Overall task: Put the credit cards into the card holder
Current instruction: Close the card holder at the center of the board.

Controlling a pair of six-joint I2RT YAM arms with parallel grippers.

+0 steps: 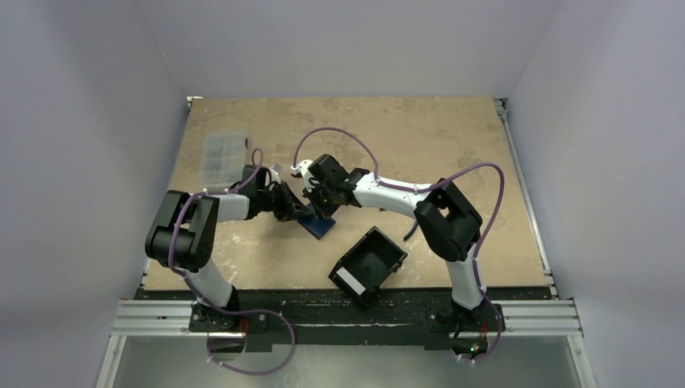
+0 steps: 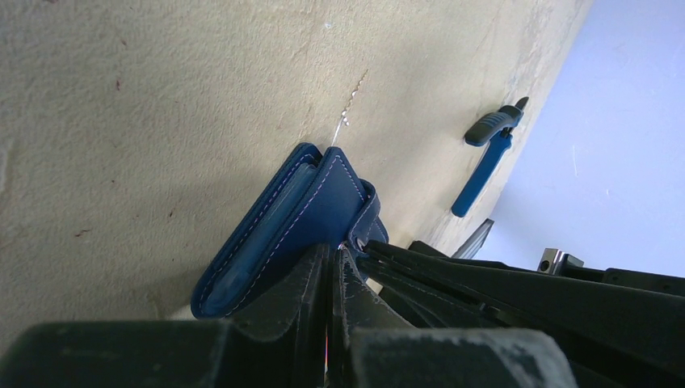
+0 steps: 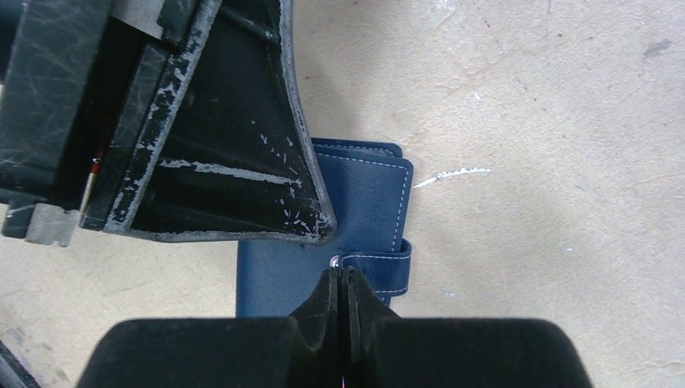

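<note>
The left claw (image 2: 329, 267) is pressed together, its tips set against the folded card holder (image 2: 291, 222), which lies on the bench (image 2: 161, 97) directly ahead. The right claw (image 3: 346, 279) is likewise pressed together, its tips met at the strap (image 3: 380, 260) on the holder's far edge.

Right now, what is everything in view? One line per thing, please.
table: one, tan, under everything.
card holder: one, navy blue, mid-table, folded, where the two grippers meet.
tray: one, black with a white label, near edge, right of centre.
clear box: one, transparent with compartments, far left of the table.
tool: one, blue with a black grip, lying on the table beyond the card holder in the left wrist view.
left gripper: one, black, shut, tips at the card holder.
right gripper: one, black, shut, tips at the card holder's strap.
</note>
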